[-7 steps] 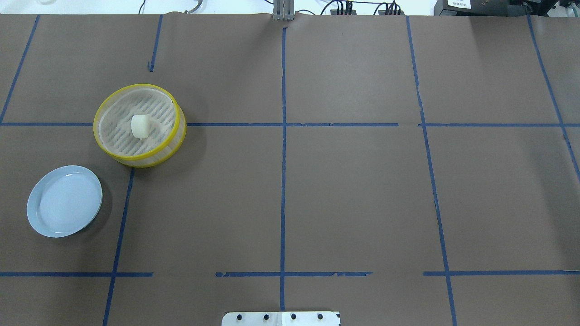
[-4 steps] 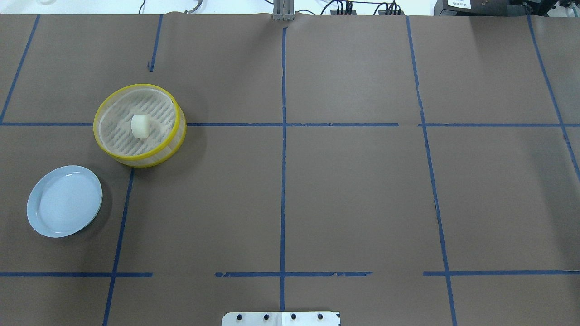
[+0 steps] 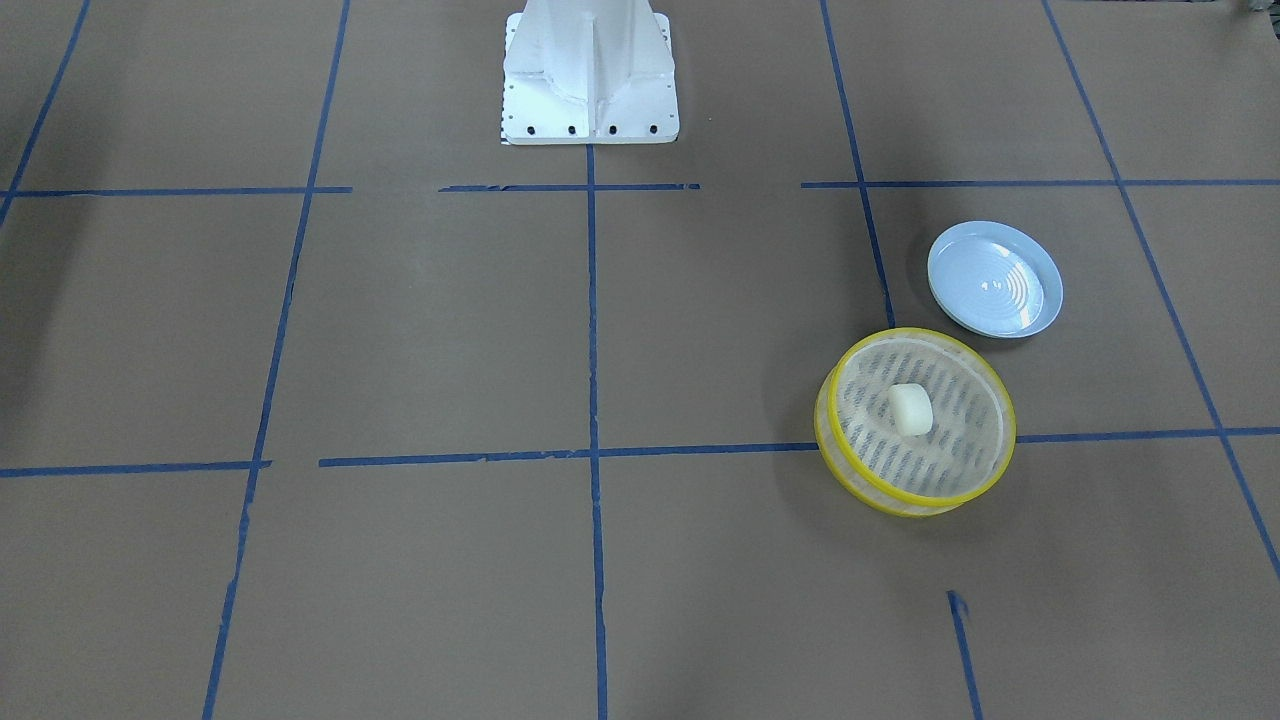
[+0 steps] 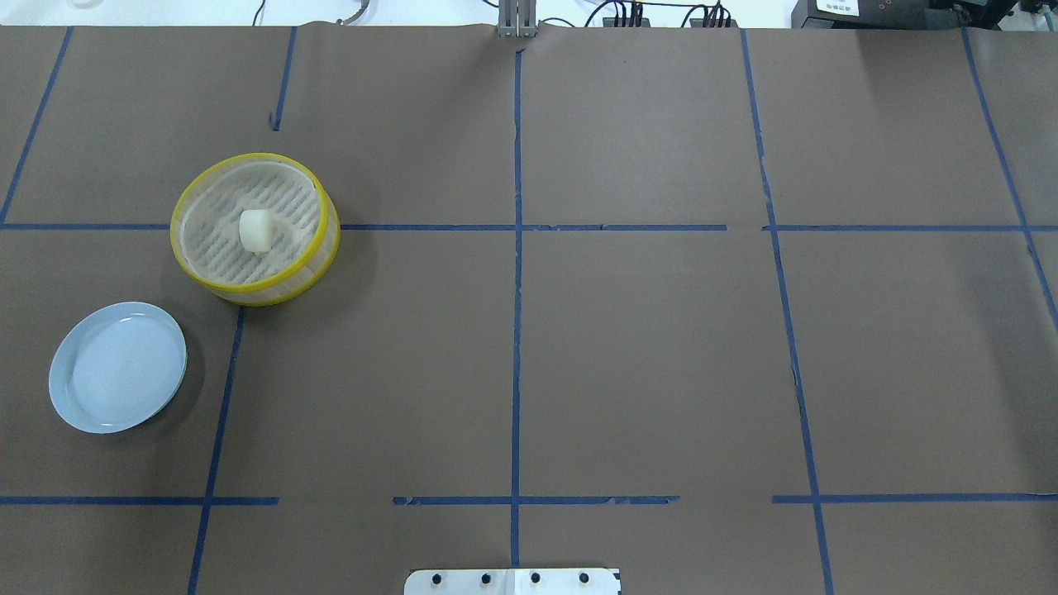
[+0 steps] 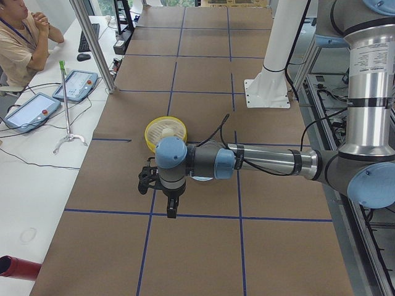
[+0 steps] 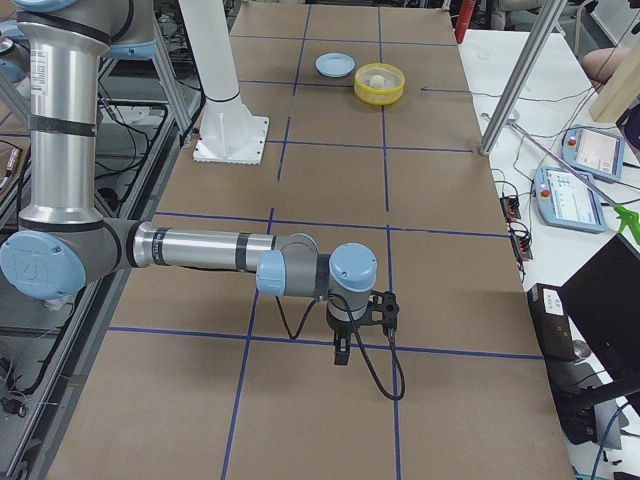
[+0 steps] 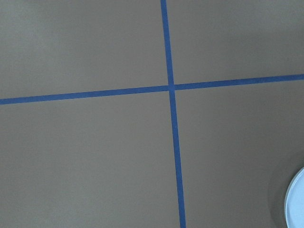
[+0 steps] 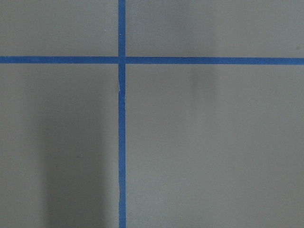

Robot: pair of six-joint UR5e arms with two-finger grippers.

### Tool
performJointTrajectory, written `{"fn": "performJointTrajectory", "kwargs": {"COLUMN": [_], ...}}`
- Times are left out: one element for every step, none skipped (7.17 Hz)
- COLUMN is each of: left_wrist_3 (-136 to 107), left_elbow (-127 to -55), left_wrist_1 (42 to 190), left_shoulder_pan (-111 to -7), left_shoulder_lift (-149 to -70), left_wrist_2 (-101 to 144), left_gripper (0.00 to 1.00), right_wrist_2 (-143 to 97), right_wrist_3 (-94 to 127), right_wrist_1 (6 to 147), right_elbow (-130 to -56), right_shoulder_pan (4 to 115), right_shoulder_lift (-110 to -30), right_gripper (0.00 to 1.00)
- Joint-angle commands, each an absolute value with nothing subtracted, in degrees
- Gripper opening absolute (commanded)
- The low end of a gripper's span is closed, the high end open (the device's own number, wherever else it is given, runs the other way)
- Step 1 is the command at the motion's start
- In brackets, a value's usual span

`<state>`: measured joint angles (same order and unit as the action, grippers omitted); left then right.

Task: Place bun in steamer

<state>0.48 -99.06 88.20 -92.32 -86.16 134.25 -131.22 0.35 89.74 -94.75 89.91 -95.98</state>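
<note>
Bun (image 4: 255,230) inside steamer (image 4: 248,294), near centre. Left claw (image 5: 171,213), right claw (image 6: 341,354): opening impossible to tell.

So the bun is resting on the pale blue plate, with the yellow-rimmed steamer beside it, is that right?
Not quite: the bun rests inside the steamer, on its slotted base, not on the pale blue plate, which lies beside the steamer. The overhead exterior view shows this.
</note>
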Motion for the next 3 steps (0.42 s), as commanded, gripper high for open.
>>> {"fn": "performJointTrajectory", "kwargs": {"left_wrist_3": [0.7, 0.79, 0.79], "left_elbow": [-100.19, -100.11, -100.11], "left_wrist_1": [88.15, 88.15, 88.15], "left_shoulder_pan": [-92.46, -92.46, -92.46], "left_shoulder_lift": [-85.7, -85.87, -86.13], "left_wrist_2": [134.12, 134.12, 134.12], "left_gripper": [1.0, 1.0, 1.0], "right_wrist_2": [-131.22, -131.22, -131.22], "right_wrist_3": [0.35, 0.35, 0.35], "right_wrist_1": [89.74, 89.74, 89.74], "right_elbow": [-94.75, -94.75, -94.75], "right_shoulder_pan": [89.91, 89.91, 89.91], "right_shoulder_lift": [-95.98, -95.98, -95.98], "right_gripper": [1.0, 1.0, 1.0]}}
